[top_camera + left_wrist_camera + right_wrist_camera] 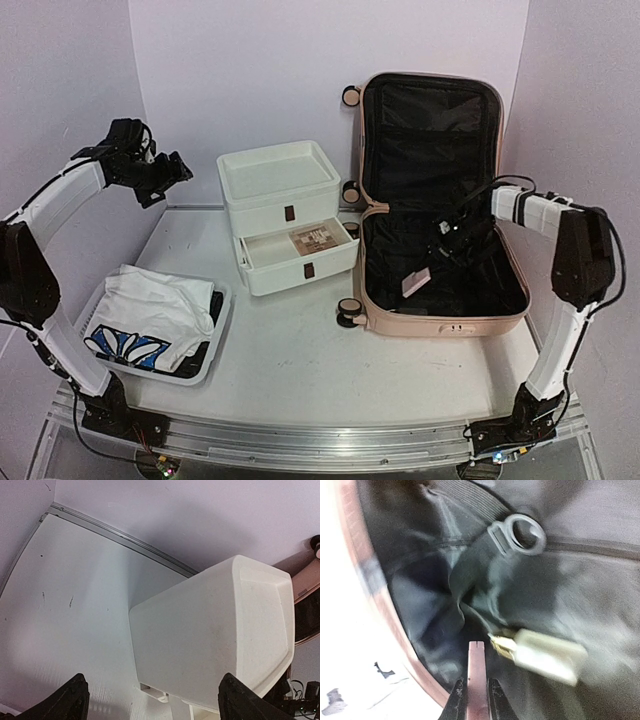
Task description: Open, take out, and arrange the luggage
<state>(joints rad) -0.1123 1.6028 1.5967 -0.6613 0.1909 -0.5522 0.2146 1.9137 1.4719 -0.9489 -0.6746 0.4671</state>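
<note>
The pale pink luggage [440, 323] lies open at the right of the table, its lid [430, 120] upright against the back wall, black lining showing. My right gripper [447, 237] is inside the lower half, shut on a thin pink strip [476, 665] that stands up between its fingertips [459, 687]. Just right of it lies a pale tag [547, 655] with a gold clasp, the same tag [416, 282] on the lining. A grey ring buckle [520, 535] sits on a strap above. My left gripper [165, 175] hangs open and empty, high at the far left.
A white drawer unit [280, 185] stands mid-table, its lower drawer pulled out with a brown item [318, 240] inside. The unit [215, 635] is at the centre right of the left wrist view. A white basket [207, 365] at the near left holds white clothing [150, 305].
</note>
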